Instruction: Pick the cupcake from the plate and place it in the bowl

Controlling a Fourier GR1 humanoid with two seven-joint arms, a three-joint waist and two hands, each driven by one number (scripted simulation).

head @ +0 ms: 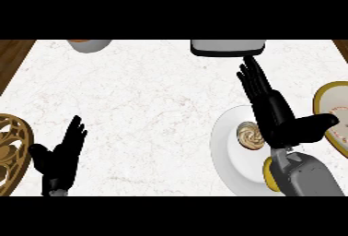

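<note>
The white stone counter (pixel 149 115) holds a white plate (pixel 228 156); a yellow-rimmed bowl (pixel 325 94) sits at the right; a gold wire basket (pixel 17 152) at the left.

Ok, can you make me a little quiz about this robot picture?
1. True or false: the cupcake is already in the bowl.
2. Which hand is over the white plate? A) left hand B) right hand
3. Fill in: the right hand's fingers are ____, holding nothing.

Key: 1 false, it sits on the plate. 2 B; the left hand rests open at the lower left. 3 straight.
</note>
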